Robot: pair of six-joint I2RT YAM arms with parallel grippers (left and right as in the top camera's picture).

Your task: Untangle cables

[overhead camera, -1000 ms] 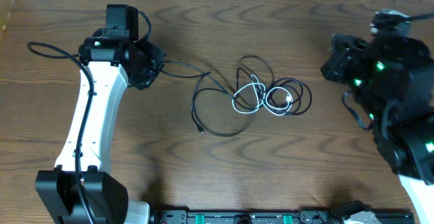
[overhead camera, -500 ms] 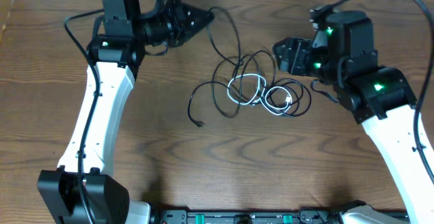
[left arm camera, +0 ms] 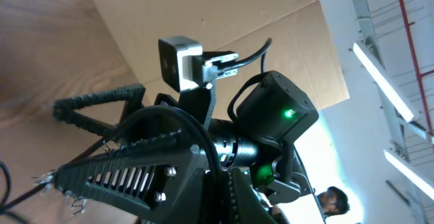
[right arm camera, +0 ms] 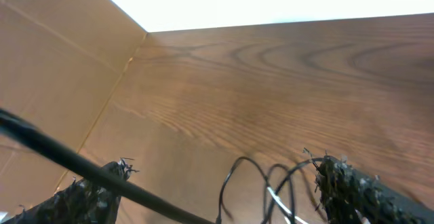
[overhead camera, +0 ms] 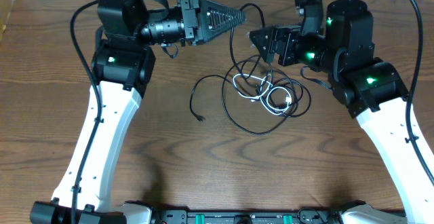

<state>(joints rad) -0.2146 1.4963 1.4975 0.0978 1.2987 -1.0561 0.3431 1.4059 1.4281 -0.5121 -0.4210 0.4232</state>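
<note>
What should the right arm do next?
Probably close the open right gripper on the black cable that the left gripper holds up. The left gripper is shut on a black cable that rises from the tangle, and the right gripper is close to it.

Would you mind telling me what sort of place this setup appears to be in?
Probably an indoor robotics lab or workshop: two white robot arms stand at a wood-grain table, cardboard panels screen it, and ceiling strip lights show beyond.
</note>
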